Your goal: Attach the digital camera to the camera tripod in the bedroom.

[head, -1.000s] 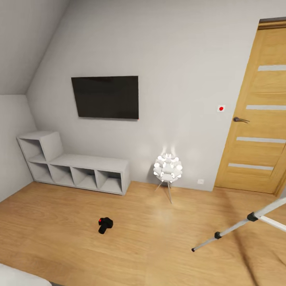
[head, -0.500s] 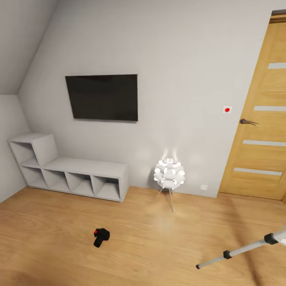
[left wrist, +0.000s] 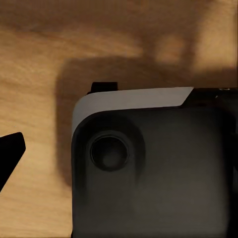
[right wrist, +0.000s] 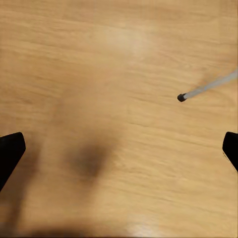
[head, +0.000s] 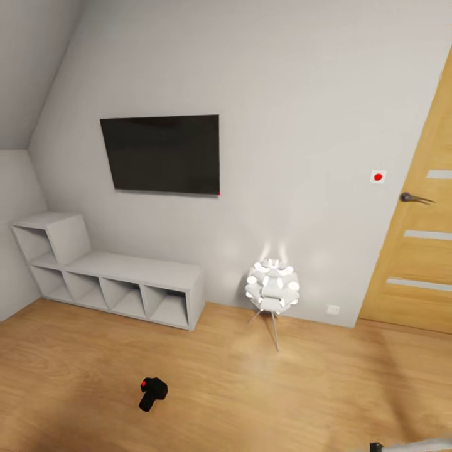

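In the head view, the digital camera (head: 152, 393), small and black with a red button, lies on the light wood floor in front of the shelving. A sliver of one camera tripod (head: 411, 445) leg shows at the bottom right edge. In the right wrist view, a silver tripod leg (right wrist: 210, 85) with a black foot rests on the floor; my right gripper (right wrist: 119, 148) hangs open above bare wood, holding nothing. In the left wrist view, one black fingertip (left wrist: 10, 153) of my left gripper (left wrist: 119, 153) stands far to the side over bare wood floor.
White cube shelving (head: 107, 276) stands along the wall under a black TV (head: 160, 154). A lit white globe lamp (head: 272, 287) on thin legs stands by the wall. A wooden door (head: 417, 251) is at the right. Open floor lies around the digital camera.
The head view has shifted: the door and the tripod leg have slid toward the right and bottom edges, and the digital camera sits lower in the picture. Nothing has been grasped.
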You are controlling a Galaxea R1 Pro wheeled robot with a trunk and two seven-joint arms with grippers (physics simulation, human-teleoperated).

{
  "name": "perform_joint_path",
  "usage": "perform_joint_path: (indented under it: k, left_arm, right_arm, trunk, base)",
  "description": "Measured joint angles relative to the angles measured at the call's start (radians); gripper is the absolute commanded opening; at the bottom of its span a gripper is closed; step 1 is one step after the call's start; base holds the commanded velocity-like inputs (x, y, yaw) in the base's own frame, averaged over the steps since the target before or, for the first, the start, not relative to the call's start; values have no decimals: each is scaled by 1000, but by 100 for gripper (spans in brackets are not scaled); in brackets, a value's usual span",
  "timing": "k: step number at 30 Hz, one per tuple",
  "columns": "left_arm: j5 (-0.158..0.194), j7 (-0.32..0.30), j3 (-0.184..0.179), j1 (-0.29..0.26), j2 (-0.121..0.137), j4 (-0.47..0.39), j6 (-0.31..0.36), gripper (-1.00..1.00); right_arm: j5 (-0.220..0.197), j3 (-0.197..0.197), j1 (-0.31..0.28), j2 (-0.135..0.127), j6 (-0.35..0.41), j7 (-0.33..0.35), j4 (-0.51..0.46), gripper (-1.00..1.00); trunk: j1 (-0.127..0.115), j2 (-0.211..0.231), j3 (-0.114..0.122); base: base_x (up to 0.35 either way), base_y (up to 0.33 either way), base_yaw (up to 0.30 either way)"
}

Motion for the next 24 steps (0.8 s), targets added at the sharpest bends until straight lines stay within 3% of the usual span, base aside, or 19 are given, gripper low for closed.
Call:
perform_joint_path:
  k: [9, 24]
  left_arm:
    - [0, 0, 2, 0, 0, 0, 0, 100]
    - [0, 0, 0, 0, 0, 0, 0, 100]
  right_arm:
    - [0, 0, 0, 0, 0, 0, 0, 100]
    - [0, 0, 0, 0, 1, 0, 0, 100]
  trunk:
    - [0, 0, 0]
    - [1, 0, 0]
  base:
    - [235, -180, 282]
    - [20, -12, 286]
